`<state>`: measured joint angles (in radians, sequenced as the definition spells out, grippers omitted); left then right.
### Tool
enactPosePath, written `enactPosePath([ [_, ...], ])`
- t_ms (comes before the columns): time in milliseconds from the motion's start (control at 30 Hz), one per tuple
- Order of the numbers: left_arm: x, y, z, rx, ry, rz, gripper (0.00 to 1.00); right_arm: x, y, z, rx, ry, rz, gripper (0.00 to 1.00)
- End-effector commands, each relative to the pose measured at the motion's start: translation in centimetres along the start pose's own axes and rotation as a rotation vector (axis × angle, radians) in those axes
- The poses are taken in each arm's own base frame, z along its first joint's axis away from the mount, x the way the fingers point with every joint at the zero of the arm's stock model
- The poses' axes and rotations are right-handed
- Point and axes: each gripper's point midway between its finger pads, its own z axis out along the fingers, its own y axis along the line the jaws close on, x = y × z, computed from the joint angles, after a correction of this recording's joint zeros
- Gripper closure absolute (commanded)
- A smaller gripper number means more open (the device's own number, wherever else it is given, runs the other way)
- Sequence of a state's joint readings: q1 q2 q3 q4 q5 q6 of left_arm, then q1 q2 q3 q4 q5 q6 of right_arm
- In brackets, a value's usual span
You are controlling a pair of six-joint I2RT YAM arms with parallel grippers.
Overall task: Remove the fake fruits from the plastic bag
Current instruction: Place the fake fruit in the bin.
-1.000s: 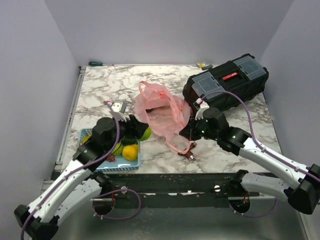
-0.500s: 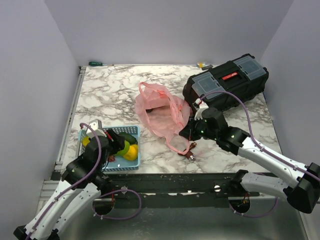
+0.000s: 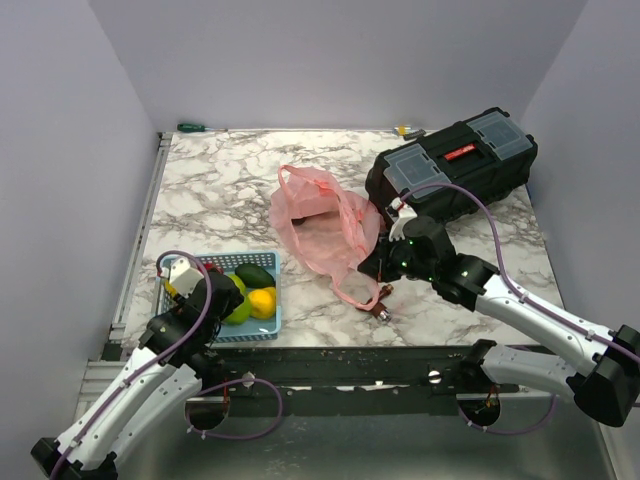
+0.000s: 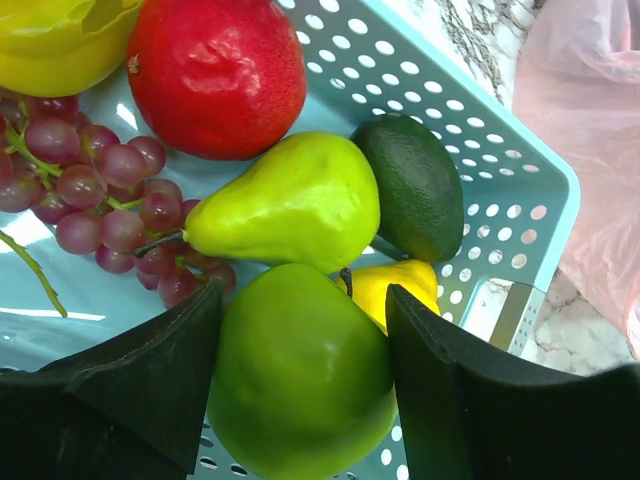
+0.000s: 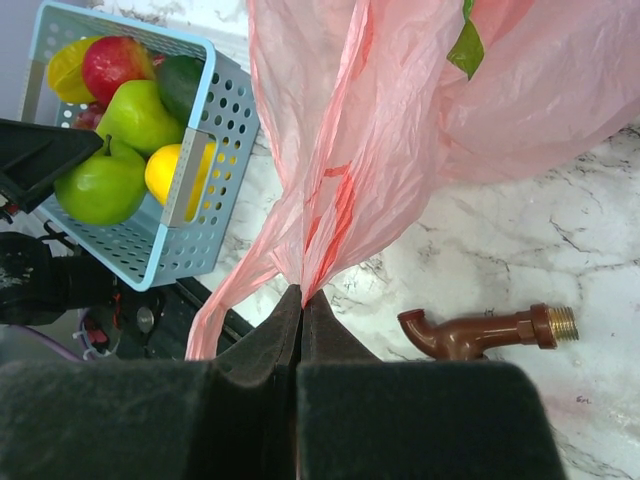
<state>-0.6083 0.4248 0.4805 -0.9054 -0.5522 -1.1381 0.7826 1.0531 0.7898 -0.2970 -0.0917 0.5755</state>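
- The left gripper (image 4: 305,300) is low over the light blue basket (image 4: 470,120). Its two fingers are wide apart and a green apple (image 4: 300,380) fills the gap between them, with both pads seeming to press on its sides.
- Beside this apple in the basket lie a pear (image 4: 285,200), a red fruit (image 4: 215,70), a dark avocado (image 4: 415,185) and purple grapes (image 4: 100,190).
- The right gripper (image 5: 300,300) is fully closed and pinches a gathered fold of the pink plastic bag (image 3: 325,225) near its handle loop.
- The bag lies in the middle of the marble table (image 3: 210,190), between the basket and a black toolbox (image 3: 455,170). A small green shape (image 5: 465,45) shows through its film.
- A brown pipe fitting (image 5: 490,330) lies on the table just beside the right gripper.
- The toolbox has a red label (image 3: 460,153) on its lid, and the writing on it is too small to read.
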Motion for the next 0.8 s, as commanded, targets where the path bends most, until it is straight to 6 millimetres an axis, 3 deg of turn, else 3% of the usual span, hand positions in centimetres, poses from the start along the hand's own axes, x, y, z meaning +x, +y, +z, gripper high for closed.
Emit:
enactPosePath([
  [0,0.5,0.9,0.5,-0.048,0.002,-0.054,0.63,0.3,0.3,0.2,-0.021,0.000,0.000,0.99],
  [200,0.2,0.6,0.4,-0.042,-0.007,-0.065,0.21,0.5,0.3,0.4,-0.021,0.010,0.001,0.99],
  [333,-1.2,-0.1,-0.2,-0.013,-0.044,-0.054,0.03,0.6,0.2,0.4,-0.021,0.012,0.003,0.99],
  [567,-3.6,-2.1,-1.9,0.096,-0.108,-0.035,0.01,0.6,0.1,0.4,-0.017,0.012,0.002,0.99],
  [767,-5.1,-5.7,-3.9,0.321,-0.157,0.045,0.01,0.7,0.4,0.5,-0.031,0.021,0.006,0.99],
])
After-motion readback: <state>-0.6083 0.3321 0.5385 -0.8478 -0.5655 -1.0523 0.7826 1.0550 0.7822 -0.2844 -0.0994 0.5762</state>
